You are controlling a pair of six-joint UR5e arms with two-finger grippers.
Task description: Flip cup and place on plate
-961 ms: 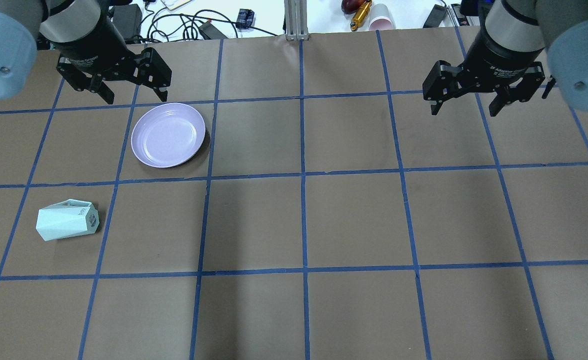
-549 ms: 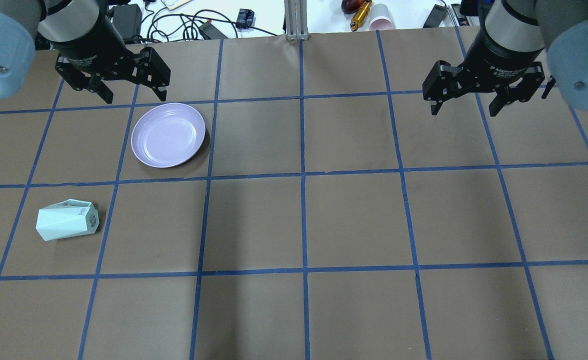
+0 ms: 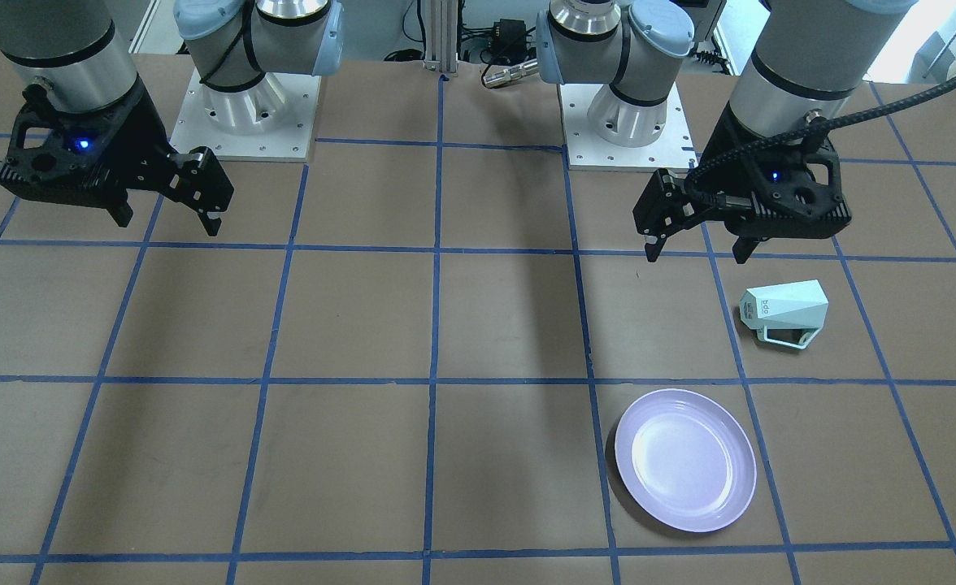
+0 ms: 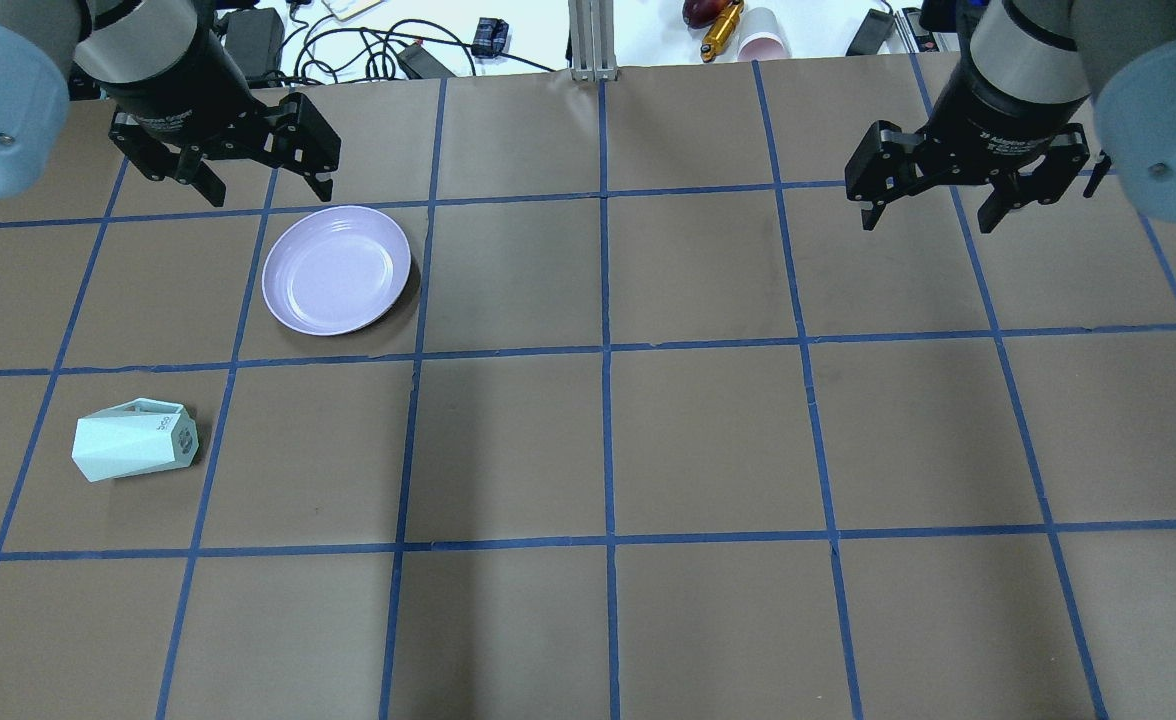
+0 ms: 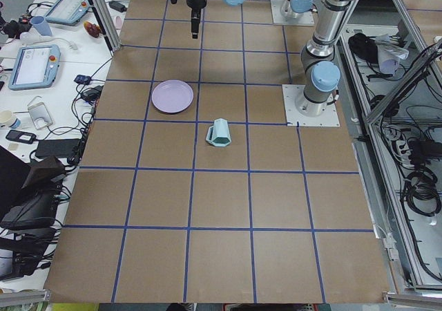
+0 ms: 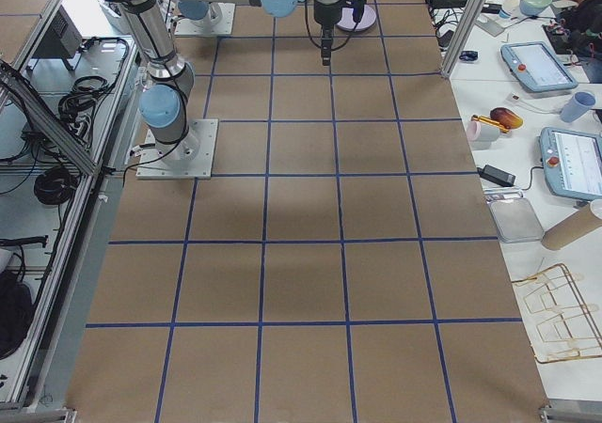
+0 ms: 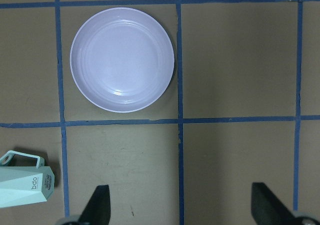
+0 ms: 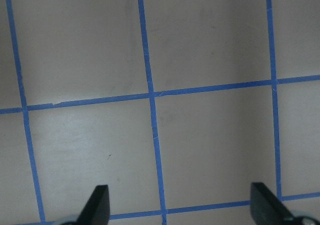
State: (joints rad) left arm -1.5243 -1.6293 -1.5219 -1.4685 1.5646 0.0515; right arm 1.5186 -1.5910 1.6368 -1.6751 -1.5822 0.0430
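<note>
Hovering pre-grasp w/ jaws wide on L gripper [image 4: 271,192] & R gripper [image 4: 928,223], likely needing reach to tipped cup [image 4: 135,447] on table's left part, before plate [image 4: 336,270].

The cup [image 7: 22,187] runs off the left wrist view (fine print illegible).

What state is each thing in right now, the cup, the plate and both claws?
plate: flat on the table, empty.
cup: lying on its side on the table, apart from the plate.
left claw: open, holding nothing.
right claw: open, holding nothing.
</note>
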